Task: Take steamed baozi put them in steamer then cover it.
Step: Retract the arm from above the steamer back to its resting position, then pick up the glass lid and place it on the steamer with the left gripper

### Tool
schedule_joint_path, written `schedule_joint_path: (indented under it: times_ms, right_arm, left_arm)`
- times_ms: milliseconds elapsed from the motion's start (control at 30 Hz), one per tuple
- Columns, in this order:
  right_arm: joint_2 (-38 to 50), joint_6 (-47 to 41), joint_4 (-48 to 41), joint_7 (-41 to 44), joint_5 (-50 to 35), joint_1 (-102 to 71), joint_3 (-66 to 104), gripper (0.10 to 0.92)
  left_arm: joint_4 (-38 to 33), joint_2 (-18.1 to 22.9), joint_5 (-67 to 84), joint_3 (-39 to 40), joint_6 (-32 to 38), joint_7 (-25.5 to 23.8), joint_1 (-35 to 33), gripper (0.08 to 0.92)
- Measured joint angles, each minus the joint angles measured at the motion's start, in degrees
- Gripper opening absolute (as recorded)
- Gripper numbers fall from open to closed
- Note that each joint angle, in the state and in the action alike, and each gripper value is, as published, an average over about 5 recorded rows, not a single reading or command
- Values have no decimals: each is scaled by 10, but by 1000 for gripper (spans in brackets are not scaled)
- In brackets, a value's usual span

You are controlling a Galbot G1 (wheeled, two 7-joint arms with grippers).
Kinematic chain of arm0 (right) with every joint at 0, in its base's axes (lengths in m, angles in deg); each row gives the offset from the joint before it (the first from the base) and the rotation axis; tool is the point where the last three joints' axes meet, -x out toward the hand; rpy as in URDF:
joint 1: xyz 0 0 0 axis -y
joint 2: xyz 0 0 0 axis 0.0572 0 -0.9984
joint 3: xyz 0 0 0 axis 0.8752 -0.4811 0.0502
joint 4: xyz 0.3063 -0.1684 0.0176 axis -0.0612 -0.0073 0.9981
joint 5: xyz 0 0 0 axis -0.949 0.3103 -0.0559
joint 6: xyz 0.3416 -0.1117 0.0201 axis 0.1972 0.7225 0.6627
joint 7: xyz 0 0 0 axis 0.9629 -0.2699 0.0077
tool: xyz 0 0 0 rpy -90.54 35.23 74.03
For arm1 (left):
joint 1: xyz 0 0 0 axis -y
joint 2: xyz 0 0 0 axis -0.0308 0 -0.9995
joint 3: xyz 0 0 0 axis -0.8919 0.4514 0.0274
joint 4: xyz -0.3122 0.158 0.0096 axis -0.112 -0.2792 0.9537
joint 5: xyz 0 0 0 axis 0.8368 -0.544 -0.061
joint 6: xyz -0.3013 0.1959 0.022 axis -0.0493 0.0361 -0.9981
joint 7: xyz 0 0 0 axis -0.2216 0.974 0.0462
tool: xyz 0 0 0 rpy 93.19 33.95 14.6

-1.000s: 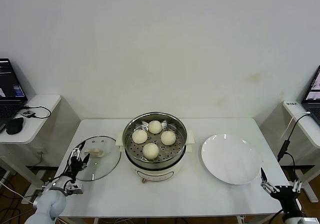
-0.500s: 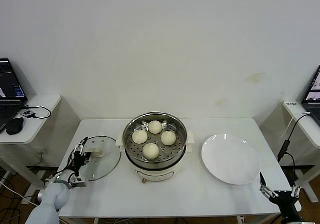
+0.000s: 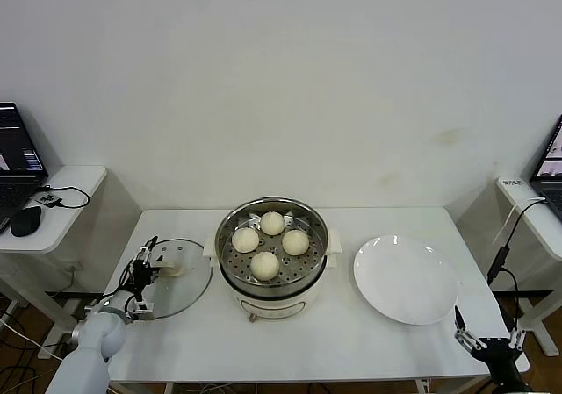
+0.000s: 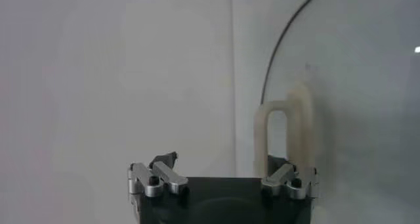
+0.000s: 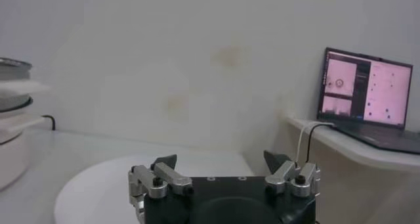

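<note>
Several cream-white baozi (image 3: 264, 265) lie on the perforated tray inside the steel steamer (image 3: 230, 262) at the table's middle. The round glass lid (image 3: 180, 293) with its cream handle (image 3: 170, 266) lies flat on the table left of the steamer. My left gripper (image 3: 147, 255) is open at the lid's left rim, close to the handle. In the left wrist view the handle's grip bar stands between the jaws of the left gripper (image 4: 222, 163), close to one finger. My right gripper (image 3: 486, 337) is open and empty at the table's front right corner.
A white plate (image 3: 406, 279) lies right of the steamer with nothing on it, and it shows in the right wrist view (image 5: 98, 186). Side tables with laptops (image 5: 364, 90) stand at both sides of the table.
My left gripper has moved forward and right, up to the lid's handle. My right gripper has barely moved.
</note>
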Motion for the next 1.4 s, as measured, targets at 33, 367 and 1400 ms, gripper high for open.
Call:
schedule_joint_path:
  times_ms: [33,367,1400]
  right_arm:
    - [0,0,0,0,0,0,0,823]
    - [0,4,-7,2,4,6,-8,823]
    - [10,33,-21,8,41,20,-39,823]
  left_arm:
    - [2,0,-1,0,0,0,0,680]
    - [6,6,-3,-7,4,6,-7,377]
    - [-298,-51,78,-129,-98,-36,-185,154]
